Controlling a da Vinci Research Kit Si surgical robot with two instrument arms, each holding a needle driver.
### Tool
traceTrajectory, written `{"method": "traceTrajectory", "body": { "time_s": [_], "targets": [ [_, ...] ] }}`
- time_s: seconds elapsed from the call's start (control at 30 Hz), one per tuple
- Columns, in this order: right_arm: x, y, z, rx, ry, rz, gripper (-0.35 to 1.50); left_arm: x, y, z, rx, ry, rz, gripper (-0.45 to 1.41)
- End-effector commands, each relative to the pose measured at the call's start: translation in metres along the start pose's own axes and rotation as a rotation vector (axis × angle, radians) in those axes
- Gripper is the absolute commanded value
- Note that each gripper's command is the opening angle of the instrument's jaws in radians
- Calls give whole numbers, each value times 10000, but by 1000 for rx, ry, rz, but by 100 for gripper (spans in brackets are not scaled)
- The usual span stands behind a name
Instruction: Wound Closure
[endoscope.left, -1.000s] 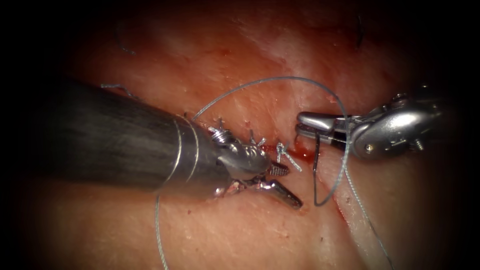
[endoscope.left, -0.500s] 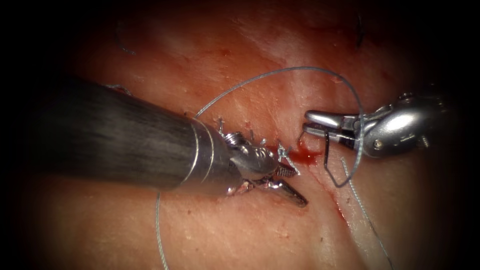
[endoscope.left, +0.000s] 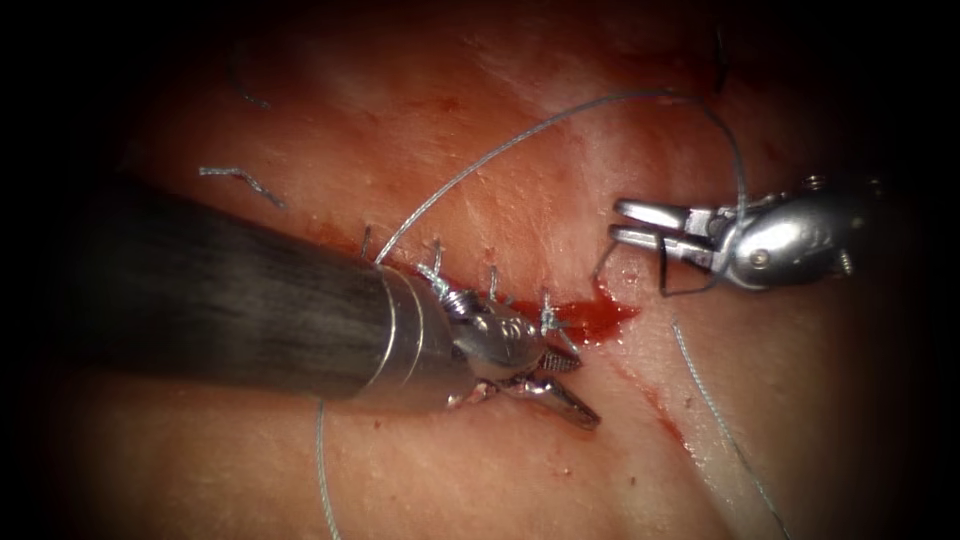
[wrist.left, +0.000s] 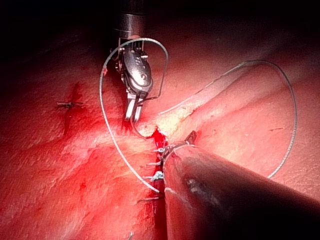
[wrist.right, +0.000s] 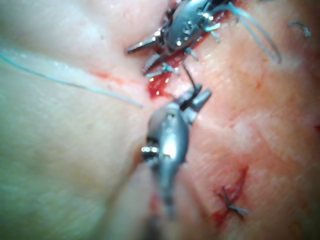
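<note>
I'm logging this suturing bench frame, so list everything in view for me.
pale pink pork-belly tissue: one, pink-red, under everything; its cut runs diagonally through the middle.
knotted grey stitches: several, grey, in a row along the cut.
pooled red fluid: one patch, red, at the open end of the cut.
curved dark metal needle: one, dark, right of the cut, its tip touching the tissue at the edge of the cut.
thin grey thread: one long strand, grey, arcing from the stitches up and over to the right tool.
short cut thread ends: a few, grey, on the tissue left of the cut.
left end effector: one, silver, jaws open beside the cut, holding nothing.
right end effector: one, silver, holding the needle.
</note>
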Motion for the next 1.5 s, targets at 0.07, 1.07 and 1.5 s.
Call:
{"method": "traceTrajectory", "body": {
  "time_s": [0.07,1.07,1.5],
  "targets": [
    [-7,4,6,0,-1,30,-35,-1,-3,5,-2,-1,-1,27],
    [-34,40,26,51,11,561,-35,-3,-2,-1,-10,-4,3,25],
    [-41,42,30,63,19,580,-35,-3,-1,-2,-11,-4,3,24]
  ]
}}
